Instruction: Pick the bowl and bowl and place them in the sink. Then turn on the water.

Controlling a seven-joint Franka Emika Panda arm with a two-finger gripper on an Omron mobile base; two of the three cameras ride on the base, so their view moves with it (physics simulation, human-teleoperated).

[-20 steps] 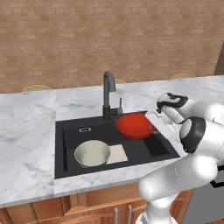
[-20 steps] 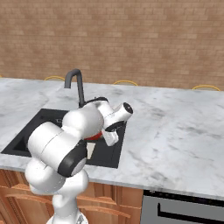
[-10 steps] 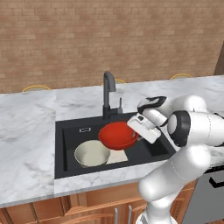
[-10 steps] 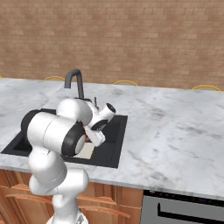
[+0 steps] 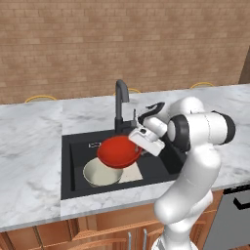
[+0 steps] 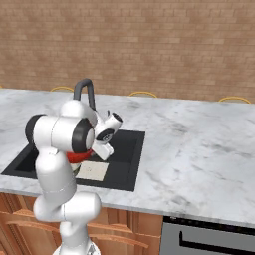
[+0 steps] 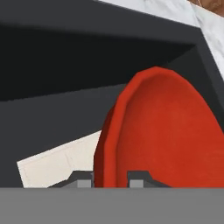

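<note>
My gripper (image 5: 138, 145) is clamped on the rim of the red bowl (image 5: 118, 152), holding it tilted over the middle of the sink (image 5: 78, 140) — just above the cream bowl (image 5: 101, 173) resting on the sink floor near the front edge. The hand view shows my fingertips (image 7: 82, 179) straddling the red rim; the right base view shows my own arm hiding most of the red bowl — the faucet (image 6: 83, 89) rises behind.

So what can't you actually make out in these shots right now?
- Cream bowl: the red bowl covers part of it in the left base view.
- Red bowl in the right base view: mostly behind the arm.
- Faucet lever: visible, but too small to see in detail.
</note>
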